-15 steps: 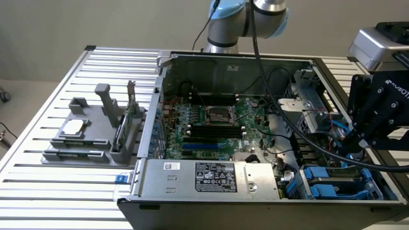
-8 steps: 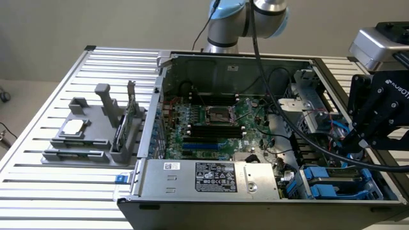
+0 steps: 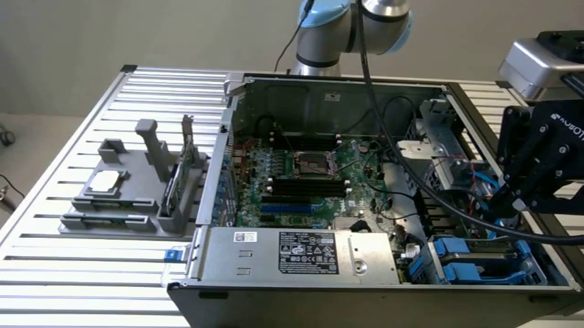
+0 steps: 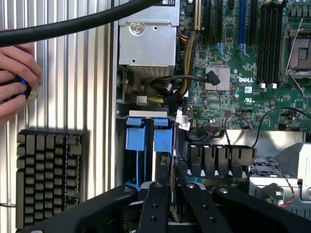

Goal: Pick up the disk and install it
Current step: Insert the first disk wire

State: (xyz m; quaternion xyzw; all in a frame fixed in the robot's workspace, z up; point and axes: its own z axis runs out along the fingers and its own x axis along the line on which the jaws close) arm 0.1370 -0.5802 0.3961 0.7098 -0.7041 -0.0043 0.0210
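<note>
At the near corner of the computer case (image 3: 365,301), on the exterior view's right, the disk (image 4: 163,145) stands on edge in the drive bay. Its blue carrier sits just beside a second blue carrier (image 4: 135,137), and the power supply (image 3: 301,253) lies further along the same near wall. The gripper (image 4: 167,191) hangs directly over that bay. Its fingers (image 4: 153,204) are drawn close together with the disk's upper edge running between them, which reads as a clamp on the disk, though the contact itself is hidden. I judge the disk dense and fairly heavy for its size, and fully rigid in its metal body. Its bare metal faces are probably slick under smooth pads. The plastic carrier likely gives a little and could flex or unclip if it took the load alone. The drive is probably also sensitive to knocks and to being twisted against the bay's guides. The sound hold would be across the two flat faces of the metal body, near the middle of the exposed edge. That keeps the disk square to the slot and puts no pull on the blue tabs. A person's hand (image 4: 14,77) rests on the slatted table (image 3: 55,273) outside the case.
</note>
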